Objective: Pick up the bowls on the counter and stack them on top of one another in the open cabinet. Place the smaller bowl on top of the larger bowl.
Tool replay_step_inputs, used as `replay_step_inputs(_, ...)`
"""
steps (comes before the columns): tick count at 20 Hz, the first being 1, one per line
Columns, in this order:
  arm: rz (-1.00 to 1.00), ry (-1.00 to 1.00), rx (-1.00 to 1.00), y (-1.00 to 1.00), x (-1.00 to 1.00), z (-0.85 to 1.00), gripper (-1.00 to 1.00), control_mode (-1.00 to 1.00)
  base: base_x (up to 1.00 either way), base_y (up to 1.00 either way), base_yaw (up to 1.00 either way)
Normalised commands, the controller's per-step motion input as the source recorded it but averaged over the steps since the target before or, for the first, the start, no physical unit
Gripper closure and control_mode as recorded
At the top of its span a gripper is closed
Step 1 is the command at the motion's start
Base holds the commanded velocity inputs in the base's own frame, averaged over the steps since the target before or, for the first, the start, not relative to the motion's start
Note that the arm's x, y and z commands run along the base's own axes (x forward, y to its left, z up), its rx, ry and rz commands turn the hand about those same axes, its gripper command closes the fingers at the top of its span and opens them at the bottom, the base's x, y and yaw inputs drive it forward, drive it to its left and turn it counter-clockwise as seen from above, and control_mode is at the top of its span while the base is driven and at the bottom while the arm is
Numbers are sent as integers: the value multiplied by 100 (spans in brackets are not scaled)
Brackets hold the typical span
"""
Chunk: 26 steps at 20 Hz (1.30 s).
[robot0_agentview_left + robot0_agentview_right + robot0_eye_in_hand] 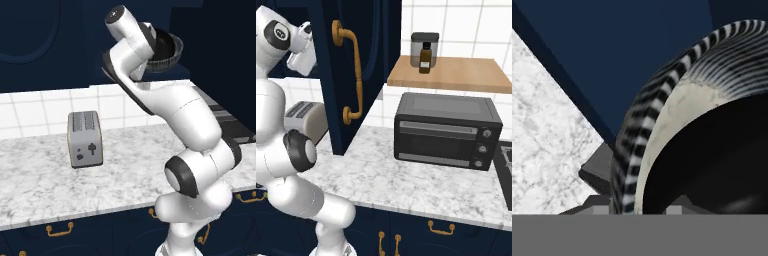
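High up in front of the open cabinet (215,35), the larger bowl (167,54) hangs tilted, showing its ribbed dark grey wall. The smaller bowl (163,41), glossy black, sits inside it. In the hand view the larger bowl's (629,145) striped wall and pale inner rim run up from between the fingertips, and the smaller bowl (712,165) lies within that rim. My gripper (636,206) is shut on the larger bowl's wall, its fingers mostly hidden. Navy cabinet surface (637,50) lies behind, and the counter (547,135) far below.
A silver toaster (85,138) stands on the marble counter (45,185) under the arm. The cabinet's open door (356,75) with a brass handle hangs to the right of the hand. A black toaster oven (446,130) sits below a wooden shelf (456,75) holding a jar and a bottle.
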Motion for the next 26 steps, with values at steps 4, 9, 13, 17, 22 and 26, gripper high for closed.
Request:
replay_step_inputs(4,0,1,1,0,84,-12,100,-100,0,0,0)
replay_step_inputs(9,3,0,0,0,38,-8,-100,-100,0,0,0)
replay_step_inputs(13,0,-2,0,0,-11,0,-100,-100,0,0,0)
replay_step_inputs(17,0,-9,0,0,-43,0,-100,-100,0,0,0)
replay_step_inputs(22,0,-15,0,1,-84,0,-100,-100,0,0,0)
replay_step_inputs(26,0,-8,0,2,-100,-17,-100,-100,0,0,0)
